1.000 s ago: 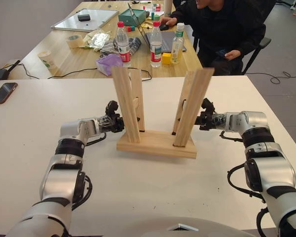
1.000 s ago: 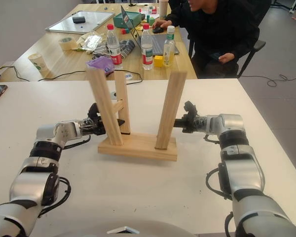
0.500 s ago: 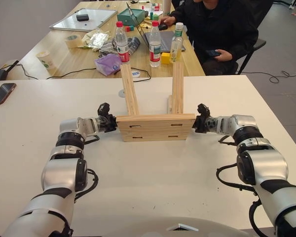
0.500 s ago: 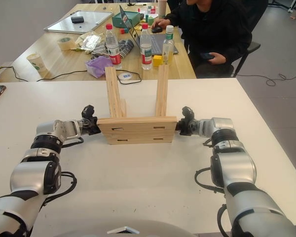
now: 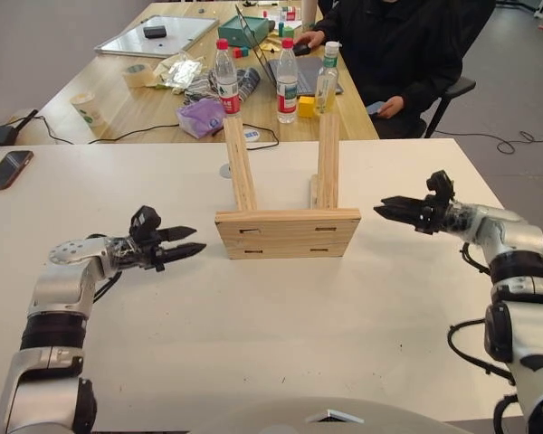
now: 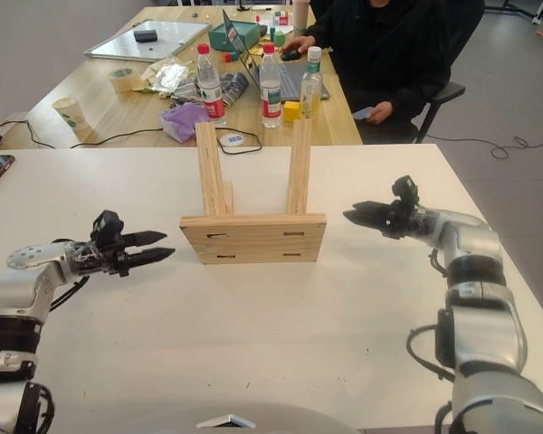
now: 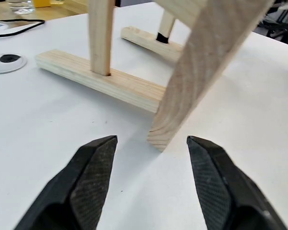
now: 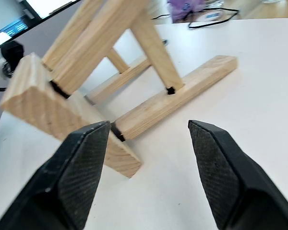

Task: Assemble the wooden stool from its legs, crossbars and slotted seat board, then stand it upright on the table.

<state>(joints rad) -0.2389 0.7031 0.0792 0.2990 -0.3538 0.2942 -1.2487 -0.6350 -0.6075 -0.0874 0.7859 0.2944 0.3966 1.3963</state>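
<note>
The wooden stool lies on its side in the middle of the white table. Its slotted seat board stands on edge, facing me. Two legs lie flat and point away toward the far edge, and a crossbar rises from each of them. My left gripper hovers open just left of the board and is not touching it. My right gripper is open just right of the board, also clear of it. The board's end sits a little beyond the left gripper's fingertips.
A phone lies at the table's left edge. A small round puck and a black cable sit behind the stool. The wooden table behind holds bottles, a laptop and clutter. Bare white tabletop spreads in front of the stool.
The stool went from seat-down with legs up to lying on its side. Both grippers let go of it, opened, and drew outward to left and right.
</note>
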